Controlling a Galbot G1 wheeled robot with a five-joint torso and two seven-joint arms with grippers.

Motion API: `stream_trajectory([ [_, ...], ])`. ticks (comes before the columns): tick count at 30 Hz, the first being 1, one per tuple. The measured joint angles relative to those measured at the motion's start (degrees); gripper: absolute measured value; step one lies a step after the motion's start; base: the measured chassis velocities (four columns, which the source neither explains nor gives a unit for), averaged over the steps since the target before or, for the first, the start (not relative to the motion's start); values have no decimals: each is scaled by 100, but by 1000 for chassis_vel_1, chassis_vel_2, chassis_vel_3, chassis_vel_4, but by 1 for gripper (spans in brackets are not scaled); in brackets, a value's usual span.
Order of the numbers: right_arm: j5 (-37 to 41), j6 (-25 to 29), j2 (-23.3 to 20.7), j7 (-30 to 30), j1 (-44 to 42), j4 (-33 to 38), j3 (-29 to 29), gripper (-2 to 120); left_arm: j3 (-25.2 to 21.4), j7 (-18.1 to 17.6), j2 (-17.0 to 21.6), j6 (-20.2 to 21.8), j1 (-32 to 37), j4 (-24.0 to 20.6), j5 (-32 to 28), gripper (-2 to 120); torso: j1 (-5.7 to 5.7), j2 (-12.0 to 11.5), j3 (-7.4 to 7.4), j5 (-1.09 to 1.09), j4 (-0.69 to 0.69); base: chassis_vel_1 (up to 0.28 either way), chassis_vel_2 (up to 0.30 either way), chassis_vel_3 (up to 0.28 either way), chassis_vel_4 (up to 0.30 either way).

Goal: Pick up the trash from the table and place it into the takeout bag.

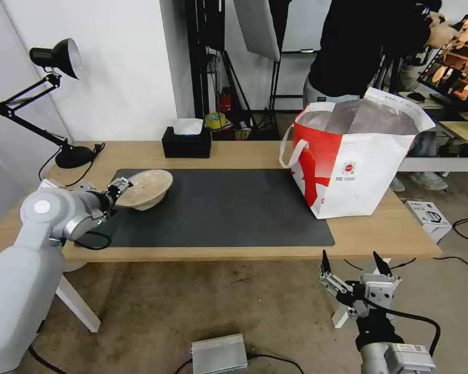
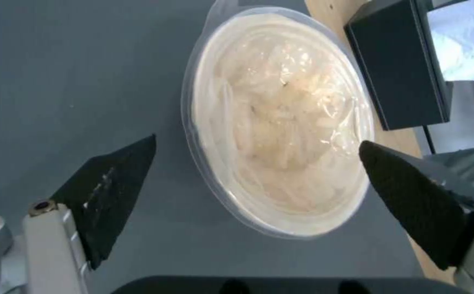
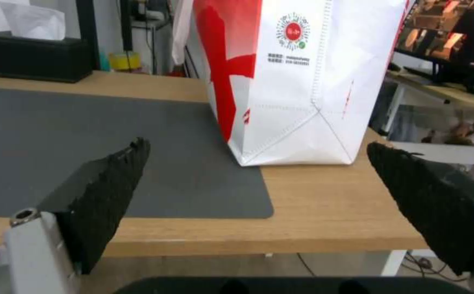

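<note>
A shallow beige bowl point(image 1: 146, 188) under a clear cover sits on the left end of the dark grey mat point(image 1: 229, 208), which lies on the light-wood table point(image 1: 244, 151). My left gripper point(image 1: 120, 186) is at the bowl's left rim. In the left wrist view the left gripper point(image 2: 257, 140) is open, and the bowl point(image 2: 280, 122) lies between and just beyond its black fingertips point(image 2: 122, 171). The red-and-white takeout bag point(image 1: 359, 171) stands open at the table's right end. My right gripper point(image 1: 353, 259) hangs open in front of the table's front edge, facing the bag point(image 3: 302, 81).
A black tissue box point(image 1: 186, 143) stands at the table's back edge, close behind the bowl. A black desk lamp point(image 1: 73, 155) occupies the back left corner. A person stands behind the bag. A silver box point(image 1: 219, 353) and a white carton point(image 1: 426, 217) lie on the floor.
</note>
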Motion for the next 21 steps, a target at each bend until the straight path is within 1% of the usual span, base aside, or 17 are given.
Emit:
stream_trajectory([
  [6, 0, 0, 0, 0, 0, 0, 0, 100, 19, 28, -26, 56, -26, 64, 7, 100, 0, 0, 0, 0, 0, 0, 0, 0, 0],
  [8, 0, 0, 0, 0, 0, 0, 0, 100, 61, 102, -62, 84, -103, 153, 24, 100, 0, 0, 0, 0, 0, 0, 0, 0, 0],
  [13, 0, 0, 0, 0, 0, 0, 0, 100, 134, 197, -124, 86, -176, 220, 98, 100, 0, 0, 0, 0, 0, 0, 0, 0, 0],
  [21, 0, 0, 0, 0, 0, 0, 0, 100, 282, 285, -219, 86, -324, 336, 157, 100, 0, 0, 0, 0, 0, 0, 0, 0, 0],
])
